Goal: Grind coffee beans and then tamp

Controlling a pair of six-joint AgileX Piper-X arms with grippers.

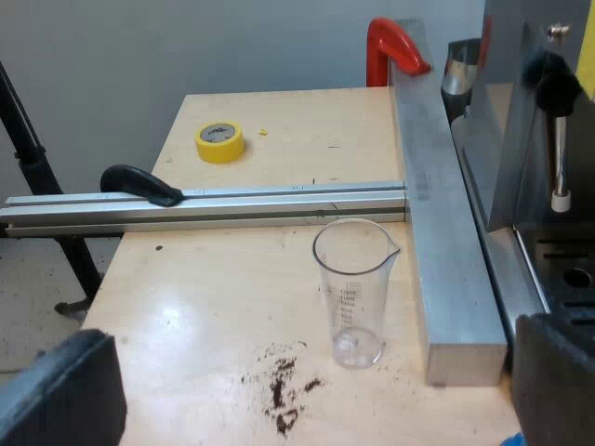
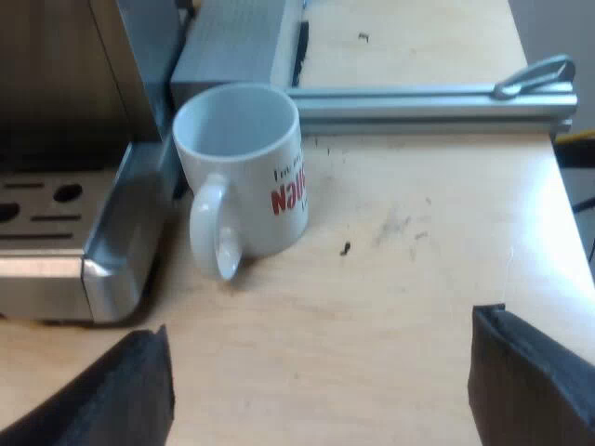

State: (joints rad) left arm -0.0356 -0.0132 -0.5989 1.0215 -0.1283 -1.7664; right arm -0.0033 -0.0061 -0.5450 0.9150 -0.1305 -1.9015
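Observation:
A clear, empty measuring glass (image 1: 355, 293) stands upright on the wooden table beside a thick aluminium bar (image 1: 442, 232). My left gripper (image 1: 311, 395) hangs open a little short of the glass, with nothing between its fingers (image 1: 65, 395). The espresso machine (image 1: 525, 139) rises beyond the bar, its steam wand (image 1: 560, 139) hanging over the drip tray (image 1: 558, 269). A white mug (image 2: 246, 177) with red lettering stands upright against the machine's drip tray (image 2: 56, 242), handle towards me. My right gripper (image 2: 321, 390) is open and empty, short of the mug.
Spilled coffee grounds (image 1: 284, 395) lie near the glass. An aluminium rail (image 1: 204, 204) with a black lever (image 1: 139, 183) crosses the table; a yellow tape roll (image 1: 219, 141) lies beyond it. A red curved piece (image 1: 390, 46) shows at the bar's far end. Another rail (image 2: 428, 102) runs behind the mug.

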